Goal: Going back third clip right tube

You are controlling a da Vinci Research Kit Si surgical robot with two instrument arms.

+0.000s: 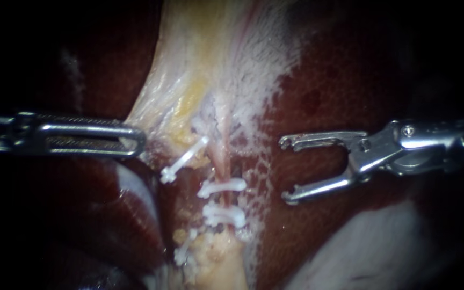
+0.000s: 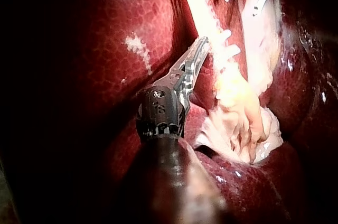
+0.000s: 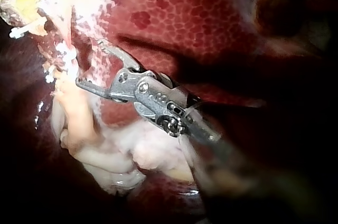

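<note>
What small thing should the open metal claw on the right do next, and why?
Probably draw the right instrument straight back along its own shaft, away from the tube. Its jaws stand open and empty over the liver, apart from the tube, and white clips already sit across that tube, so nothing there seems left for it to grip.

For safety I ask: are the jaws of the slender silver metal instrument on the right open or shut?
Open. The right silver metal instrument shows a wide gap between its jaws, holding nothing.
</note>
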